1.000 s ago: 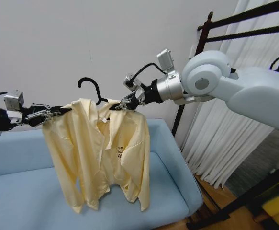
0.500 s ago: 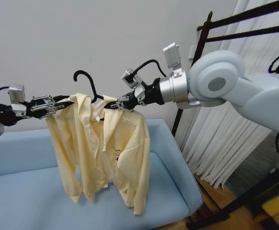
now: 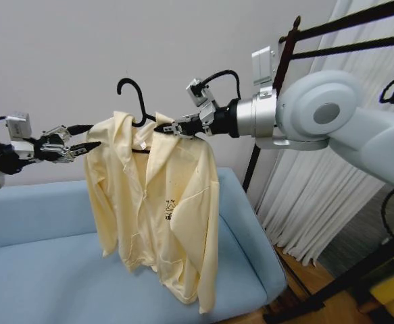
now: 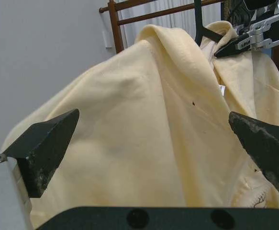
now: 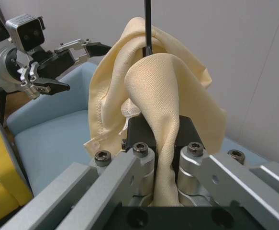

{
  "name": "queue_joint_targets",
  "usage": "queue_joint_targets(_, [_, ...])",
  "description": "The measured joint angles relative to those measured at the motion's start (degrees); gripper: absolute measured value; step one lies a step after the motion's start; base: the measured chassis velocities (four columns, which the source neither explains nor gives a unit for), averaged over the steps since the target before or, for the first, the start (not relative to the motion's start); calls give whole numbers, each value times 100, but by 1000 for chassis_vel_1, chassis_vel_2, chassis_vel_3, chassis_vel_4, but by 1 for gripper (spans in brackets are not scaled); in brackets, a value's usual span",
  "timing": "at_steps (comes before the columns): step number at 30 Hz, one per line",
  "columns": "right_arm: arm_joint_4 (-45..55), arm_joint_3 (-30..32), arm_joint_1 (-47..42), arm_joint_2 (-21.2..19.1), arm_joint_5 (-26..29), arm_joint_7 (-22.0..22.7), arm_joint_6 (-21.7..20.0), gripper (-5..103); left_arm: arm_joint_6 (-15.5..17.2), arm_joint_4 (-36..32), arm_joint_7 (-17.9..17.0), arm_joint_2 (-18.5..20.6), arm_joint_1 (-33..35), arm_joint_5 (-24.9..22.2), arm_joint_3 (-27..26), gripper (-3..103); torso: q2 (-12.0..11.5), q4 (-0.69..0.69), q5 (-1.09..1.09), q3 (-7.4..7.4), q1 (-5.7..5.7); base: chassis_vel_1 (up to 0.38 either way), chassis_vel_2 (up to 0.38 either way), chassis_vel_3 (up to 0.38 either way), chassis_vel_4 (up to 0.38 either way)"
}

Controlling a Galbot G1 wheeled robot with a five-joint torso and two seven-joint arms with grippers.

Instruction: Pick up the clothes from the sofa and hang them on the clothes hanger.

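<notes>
A pale yellow shirt hangs on a black hanger above the blue sofa. My right gripper is shut on the shirt's collar, close to the hanger's hook; the right wrist view shows cloth pinched in the right gripper, with the black hanger beyond it. My left gripper stands open just beside the shirt's shoulder, holding nothing. In the left wrist view the left gripper has its fingers spread wide before the shirt. The left gripper also appears open in the right wrist view.
A dark wooden clothes rack rises at the right behind my right arm, its bars near the top right. White curtains hang beside it. A yellow object sits at the bottom right on the wooden floor.
The left gripper has let go of the shirt's shoulder, opened and drawn back a little. The right gripper has risen with the hanger, and the shirt now hangs from it alone.
</notes>
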Motion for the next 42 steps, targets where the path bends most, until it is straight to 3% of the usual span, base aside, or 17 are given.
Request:
queue_joint_targets(12, [50, 261, -263, -120, 17, 506, 441, 5, 8, -201, -118, -196, 51, -34, -36, 100, 0, 1, 0, 0, 0, 0, 0, 0, 0])
queue_joint_targets(15, [36, 359, -211, -115, 13, 1145, 457, 5, 11, -325, -256, -348, 71, -5, -49, 100, 0, 1, 0, 0, 0, 0, 0, 0, 0])
queue_joint_targets(16, [36, 359, -211, -115, 13, 1145, 457, 5, 11, -325, -256, -348, 71, -5, -49, 100, 0, 1, 0, 0, 0, 0, 0, 0, 0])
queue_joint_targets(20, [66, 526, -69, -1, 3, 2347, 532, 5, 12, -536, -743, -601, 109, -2, -101, 100, 0, 0, 0, 0, 0, 0, 0, 0, 0])
queue_joint_targets(21, [66, 526, -69, -1, 3, 2347, 532, 5, 12, -536, -743, -601, 109, -2, -101, 100, 0, 0, 0, 0, 0, 0, 0, 0, 0])
queue_joint_targets(24, [22, 850, -32, 255, -32, 3599, 686, 5, -2, -668, -989, -837, 232, 41, -155, 100, 0, 2, -2, 0, 0, 0, 0, 0, 0])
queue_joint_targets(25, [22, 850, -32, 255, -32, 3599, 686, 5, -2, -668, -989, -837, 232, 41, -155, 100, 0, 2, -2, 0, 0, 0, 0, 0, 0])
queue_joint_targets(28, [-116, 1032, 87, 503, -255, 4525, 758, 5, -6, -739, -1014, -1011, 316, 147, -181, 100, 0, 2, -2, 0, 0, 0, 0, 0, 0])
queue_joint_targets(33, [-460, 866, 412, 665, -382, 5204, 555, 5, -6, -781, -1106, -1128, 315, 254, -157, 100, 0, 0, -1, 0, 0, 0, 0, 0, 0])
queue_joint_targets(38, [-1039, 697, 698, 928, -159, 5788, 548, 5, -5, -783, -1160, -1170, 305, 363, -134, 100, 0, 0, -1, 0, 0, 0, 0, 0, 0])
queue_joint_targets(41, [-1910, 575, 946, 1472, -53, 6572, 825, 5, -12, -762, -1116, -1200, 305, 449, -142, 100, 0, 0, 0, 0, 0, 0, 0, 0, 0])
queue_joint_targets(42, [-1910, 575, 946, 1472, -53, 6572, 825, 5, -12, -762, -1116, -1200, 305, 449, -142, 100, 0, 0, 0, 0, 0, 0, 0, 0, 0])
